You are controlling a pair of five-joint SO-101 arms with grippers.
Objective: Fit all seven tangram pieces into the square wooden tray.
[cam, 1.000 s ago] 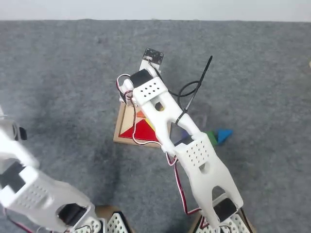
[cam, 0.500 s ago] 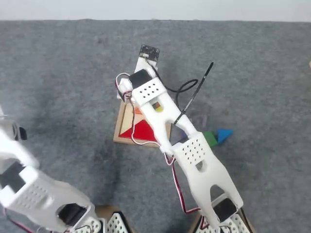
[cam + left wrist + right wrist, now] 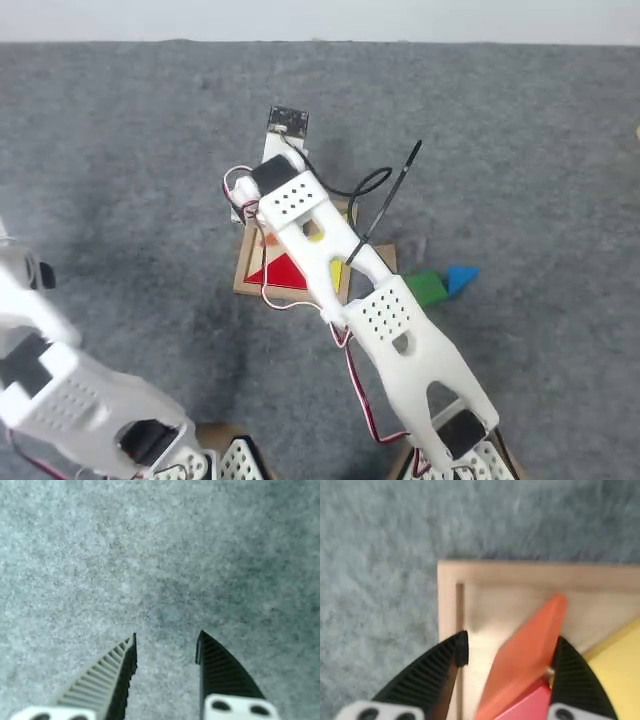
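Observation:
The square wooden tray lies mid-table under my right arm. It holds a red piece, a yellow piece and an orange piece. In the right wrist view my right gripper stands open over the tray's corner. The orange piece lies tilted between its fingers, against one of them and partly on the red piece, with the yellow piece beside it. A green piece and a blue piece lie on the carpet right of the tray. My left gripper is open over bare carpet.
Grey carpet covers the table. My left arm sits at the near left corner, far from the tray. A black cable loops off the right arm above the tray's right side.
My right arm has swung left over the tray, uncovering the tray's right corner. The left arm has stayed still.

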